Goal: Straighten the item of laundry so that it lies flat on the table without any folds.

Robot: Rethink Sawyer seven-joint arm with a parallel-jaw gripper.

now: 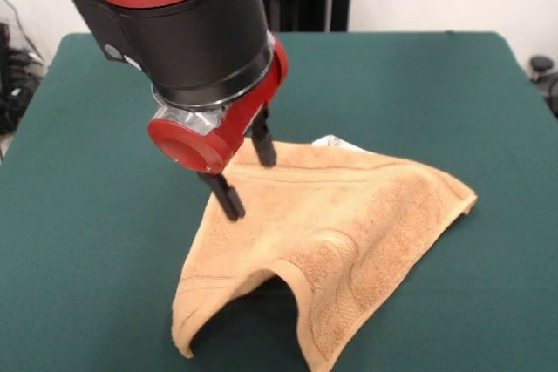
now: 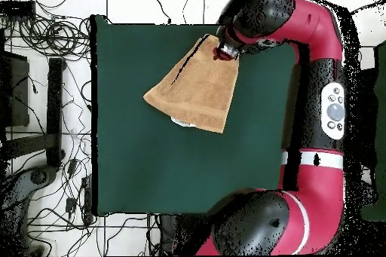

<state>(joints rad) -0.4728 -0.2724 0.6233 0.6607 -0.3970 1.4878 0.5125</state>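
The robot's hand (image 1: pixel 244 179) is hovering with its fingers (image 1: pixel 228 196) spread, released and gripping nothing, over the towel (image 1: pixel 349 233), which is lying bunched on the green counter (image 1: pixel 87 241), one edge arching up, apparently positioning to flatten it.

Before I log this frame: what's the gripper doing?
Gripper: open, fingers spread, tips at the towel, which is not gripped.
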